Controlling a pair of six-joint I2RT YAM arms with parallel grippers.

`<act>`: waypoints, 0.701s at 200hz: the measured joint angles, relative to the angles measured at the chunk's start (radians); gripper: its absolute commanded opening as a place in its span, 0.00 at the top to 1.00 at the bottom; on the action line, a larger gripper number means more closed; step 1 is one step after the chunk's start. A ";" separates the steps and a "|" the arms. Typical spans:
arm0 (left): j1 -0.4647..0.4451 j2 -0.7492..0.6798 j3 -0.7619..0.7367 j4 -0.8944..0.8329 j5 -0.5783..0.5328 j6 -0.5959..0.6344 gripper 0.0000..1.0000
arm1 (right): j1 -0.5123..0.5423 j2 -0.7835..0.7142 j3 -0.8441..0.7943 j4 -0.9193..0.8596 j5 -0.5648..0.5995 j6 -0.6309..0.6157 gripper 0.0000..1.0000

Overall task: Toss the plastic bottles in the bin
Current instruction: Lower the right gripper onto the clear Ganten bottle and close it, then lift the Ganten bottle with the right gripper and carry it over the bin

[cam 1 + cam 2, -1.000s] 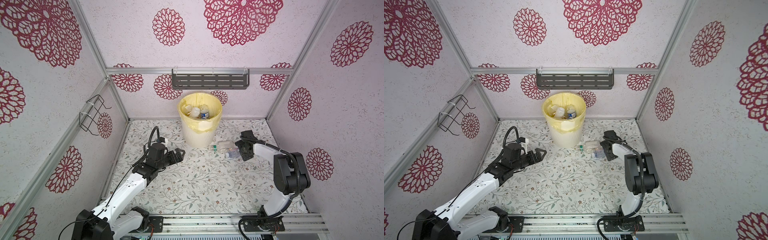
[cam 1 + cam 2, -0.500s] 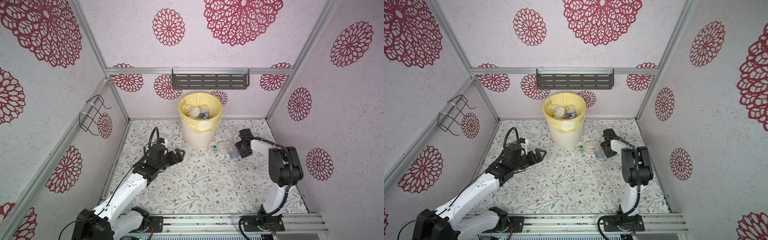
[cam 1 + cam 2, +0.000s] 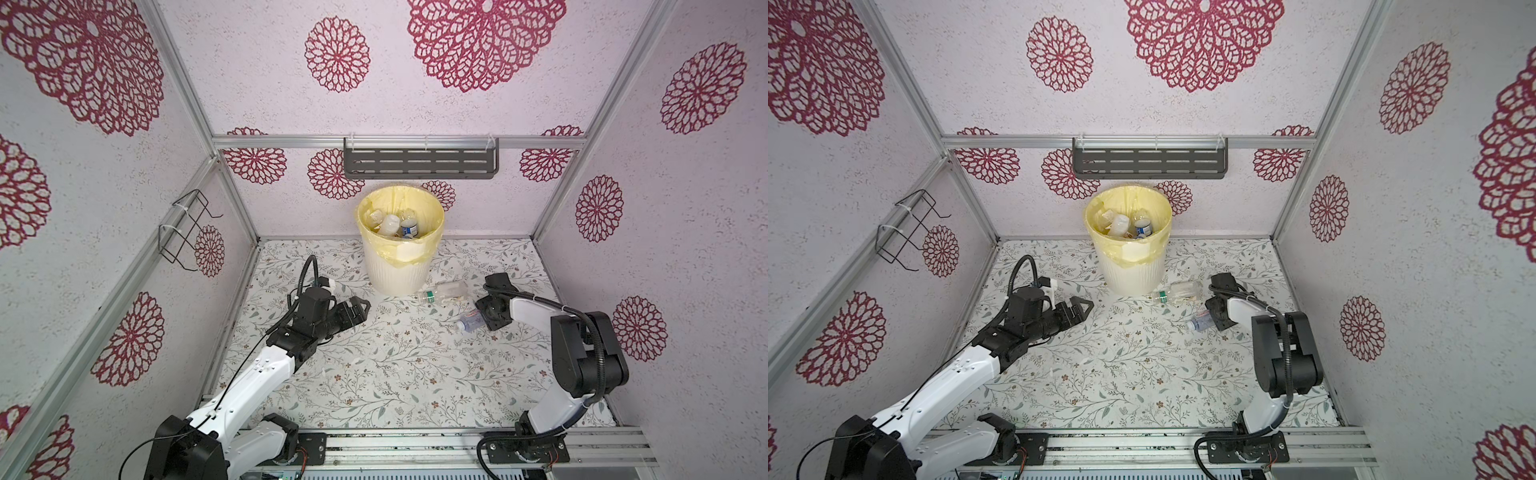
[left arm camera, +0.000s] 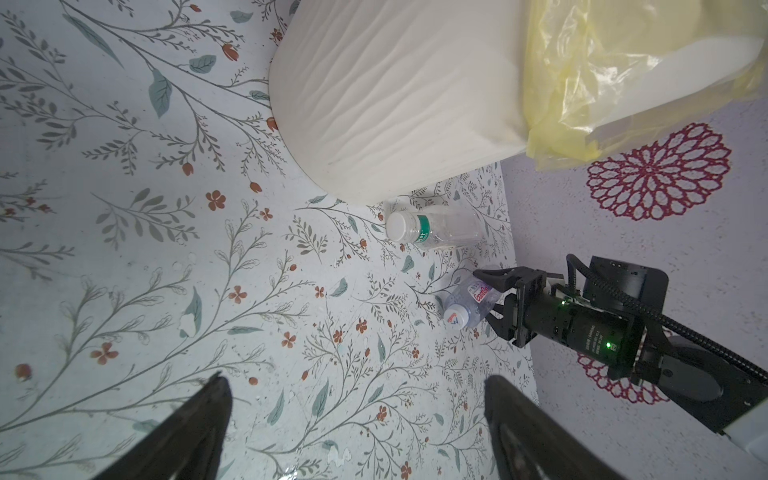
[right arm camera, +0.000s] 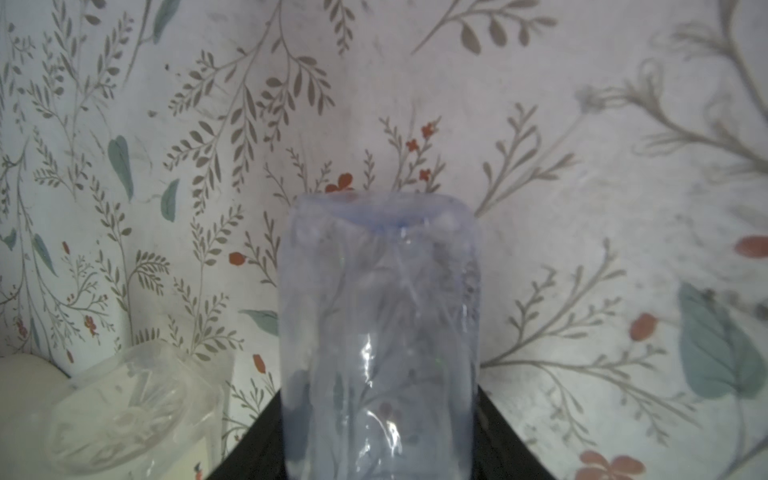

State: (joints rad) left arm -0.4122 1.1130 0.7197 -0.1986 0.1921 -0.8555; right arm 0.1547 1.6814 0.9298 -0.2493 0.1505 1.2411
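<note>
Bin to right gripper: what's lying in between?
A green-label bottle, on its side, lies between the bin and the right gripper; seen in both top views.

gripped bottle [image 5: 378, 332]: blurred; neck end cut off by frame edge.
right gripper fingers [image 5: 505, 440]: mostly hidden behind that bottle.
binned bottles [image 3: 392, 224]: 12 o'clock on the table [image 3: 415, 374]; labels too small to read.
left gripper fingers [image 4: 195, 432]: bases cut off.

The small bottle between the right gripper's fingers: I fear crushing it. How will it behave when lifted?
The small bottle looks empty, the table visible through it, so probably very light. Its thin-looking clear wall may dent under the right gripper. Round and lying sideways, it could roll if it slips.
</note>
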 measured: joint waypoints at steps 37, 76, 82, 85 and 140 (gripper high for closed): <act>0.001 0.007 0.000 0.000 -0.001 -0.009 0.03 | 0.000 -0.082 -0.108 0.065 -0.044 -0.052 0.46; 0.001 0.037 0.002 0.001 -0.004 -0.014 0.03 | -0.006 -0.123 -0.169 0.124 -0.123 -0.141 0.53; 0.001 0.042 0.003 0.000 -0.004 -0.015 0.03 | -0.008 -0.128 -0.179 0.137 -0.138 -0.152 0.53; 0.001 0.045 0.005 0.000 -0.005 -0.016 0.03 | -0.008 -0.131 -0.184 0.143 -0.143 -0.156 0.53; 0.001 0.077 0.053 0.005 -0.026 -0.032 0.03 | -0.008 -0.237 -0.317 0.222 -0.249 -0.211 0.53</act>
State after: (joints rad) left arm -0.4114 1.1904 0.7727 -0.1936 0.1665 -0.8871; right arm 0.1467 1.4445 0.6132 -0.0277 -0.0986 1.0298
